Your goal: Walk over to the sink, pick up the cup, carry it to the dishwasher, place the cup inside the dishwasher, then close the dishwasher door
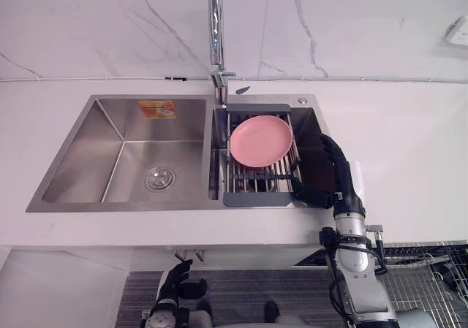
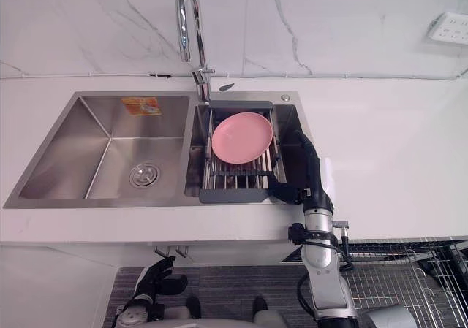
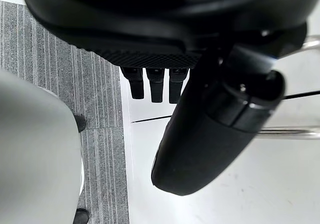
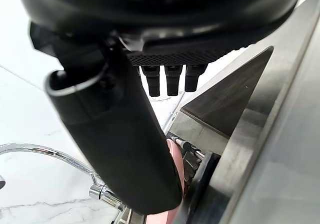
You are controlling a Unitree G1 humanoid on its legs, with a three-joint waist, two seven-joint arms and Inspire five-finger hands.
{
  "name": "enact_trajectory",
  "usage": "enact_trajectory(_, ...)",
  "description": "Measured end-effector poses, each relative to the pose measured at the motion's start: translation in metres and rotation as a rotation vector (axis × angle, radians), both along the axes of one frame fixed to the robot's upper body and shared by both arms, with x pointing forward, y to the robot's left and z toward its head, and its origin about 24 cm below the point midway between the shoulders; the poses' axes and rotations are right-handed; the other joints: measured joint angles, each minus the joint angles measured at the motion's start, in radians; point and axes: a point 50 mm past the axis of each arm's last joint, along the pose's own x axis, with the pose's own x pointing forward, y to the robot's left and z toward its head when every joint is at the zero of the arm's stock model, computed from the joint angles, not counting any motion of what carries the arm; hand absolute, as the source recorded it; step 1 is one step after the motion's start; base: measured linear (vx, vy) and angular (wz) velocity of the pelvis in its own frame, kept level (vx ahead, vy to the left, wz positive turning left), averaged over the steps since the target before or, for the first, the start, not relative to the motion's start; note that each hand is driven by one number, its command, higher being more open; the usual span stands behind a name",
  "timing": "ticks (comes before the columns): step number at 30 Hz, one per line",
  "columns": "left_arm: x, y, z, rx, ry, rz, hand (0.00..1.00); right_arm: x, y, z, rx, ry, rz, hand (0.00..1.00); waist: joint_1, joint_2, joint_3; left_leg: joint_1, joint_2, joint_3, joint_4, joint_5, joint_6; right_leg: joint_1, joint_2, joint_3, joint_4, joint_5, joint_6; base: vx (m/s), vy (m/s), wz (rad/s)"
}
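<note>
Reaching into the sink (image 1: 110, 153) beside the rack (image 1: 256, 196) and plate (image 1: 260, 140) with the right hand (image 1: 333, 160), fingers loose, holding nothing. Hanging the left hand (image 1: 175, 280) low, loose too. Cannot spot the cup; maybe hidden under that right hand. Likely light, hard, slippery: grab round its side.

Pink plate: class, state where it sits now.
In the head views, the pink plate rests on the dish rack over the right sink basin, below the tap, with the right hand to its right.
</note>
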Motion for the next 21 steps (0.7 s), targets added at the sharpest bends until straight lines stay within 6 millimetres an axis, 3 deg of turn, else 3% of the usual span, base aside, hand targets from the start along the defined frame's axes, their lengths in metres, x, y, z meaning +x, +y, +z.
enact_trajectory(9,-0.011,0.004,-0.007,-0.012,0.054,0.071,0.90,-0.002,-0.007,-0.018,0.028,0.082,-0.054,0.90,0.000,-0.006,-0.030,0.058,-0.015,-0.013,-0.093,0.044,0.002,0.027,-0.007,-0.016,-0.010,0.000,0.000,0.00,-0.004,0.04)
enact_trajectory(16,-0.012,0.006,-0.007,-0.016,0.056,0.094,0.90,-0.002,-0.016,-0.017,0.012,0.084,-0.089,0.90,0.005,-0.012,-0.034,0.073,-0.028,-0.055,-0.156,0.078,0.002,0.029,-0.012,-0.039,-0.017,-0.001,0.001,-0.02,-0.008,0.12)
enact_trajectory(21,-0.014,0.007,-0.008,-0.014,0.061,0.098,0.90,0.000,-0.024,-0.012,-0.096,0.083,-0.077,0.90,0.006,-0.018,-0.038,0.073,-0.032,-0.058,-0.167,0.081,0.004,0.026,-0.015,-0.041,-0.020,-0.002,0.004,0.00,0.000,0.00)
